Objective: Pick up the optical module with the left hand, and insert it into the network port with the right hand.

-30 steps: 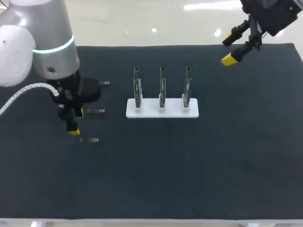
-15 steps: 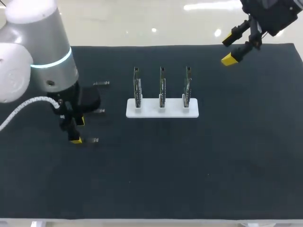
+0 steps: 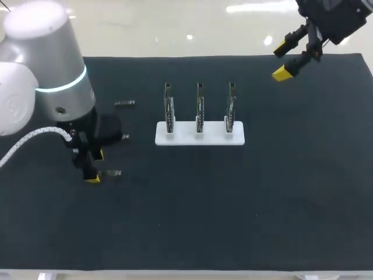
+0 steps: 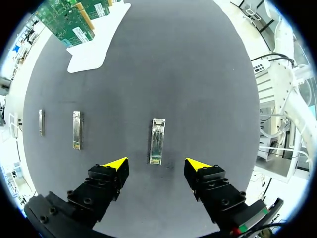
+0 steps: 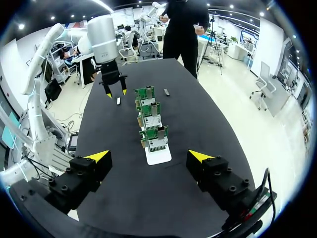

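Left fingers point(image 4: 115, 164) held open astride optical module point(image 4: 157, 141), laid flat on tabletop point(image 4: 208, 79), untouched. Right fingers point(image 5: 99, 157) held open, well apart.

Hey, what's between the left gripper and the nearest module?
Only bare mat, in the left wrist view: the module lies just ahead of the open left gripper, centred on it.

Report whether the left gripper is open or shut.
Open. The left gripper has its fingers apart, touching nothing; the optical module lies flat ahead.
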You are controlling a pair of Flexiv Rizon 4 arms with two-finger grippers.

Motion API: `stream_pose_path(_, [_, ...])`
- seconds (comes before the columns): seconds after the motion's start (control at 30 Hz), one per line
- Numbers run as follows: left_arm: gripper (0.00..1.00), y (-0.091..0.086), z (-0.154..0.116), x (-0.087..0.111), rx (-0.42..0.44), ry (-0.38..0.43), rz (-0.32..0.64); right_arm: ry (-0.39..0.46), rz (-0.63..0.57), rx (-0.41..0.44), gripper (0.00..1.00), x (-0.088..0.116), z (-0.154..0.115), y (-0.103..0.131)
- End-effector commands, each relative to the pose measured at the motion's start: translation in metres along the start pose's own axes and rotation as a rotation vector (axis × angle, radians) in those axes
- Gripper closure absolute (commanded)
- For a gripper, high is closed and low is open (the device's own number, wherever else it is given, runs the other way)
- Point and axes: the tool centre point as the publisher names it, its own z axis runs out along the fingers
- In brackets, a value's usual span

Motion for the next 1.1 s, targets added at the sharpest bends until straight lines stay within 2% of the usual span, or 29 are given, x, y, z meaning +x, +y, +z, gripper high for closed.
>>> stream_pose_path(0.03, [0.00, -0.002, 0.004, 0.001, -0.007, -0.002, -0.003, -0.001, -0.001, -0.001, 0.00, 0.000, 0.000, -0.001])
stream_pose_path(0.47, [0.00, -0.002, 0.009, -0.001, -0.001, -0.004, -0.005, -0.001, -0.001, -0.001, 0.00, 0.000, 0.000, -0.001])
stream_pose_path(0.53, [0.09, -0.002, 0.010, -0.001, -0.001, -0.005, -0.005, -0.001, -0.001, -0.001, 0.00, 0.000, 0.000, -0.001])
stream_pose_path(0.6, [0.00, -0.001, 0.010, -0.002, 0.002, -0.009, -0.008, -0.001, -0.001, -0.001, 0.00, 0.000, 0.000, -0.001])
stream_pose_path(1.1, [0.00, 0.000, 0.017, -0.008, 0.002, -0.024, -0.011, -0.001, -0.001, -0.001, 0.00, 0.000, 0.000, -0.001])
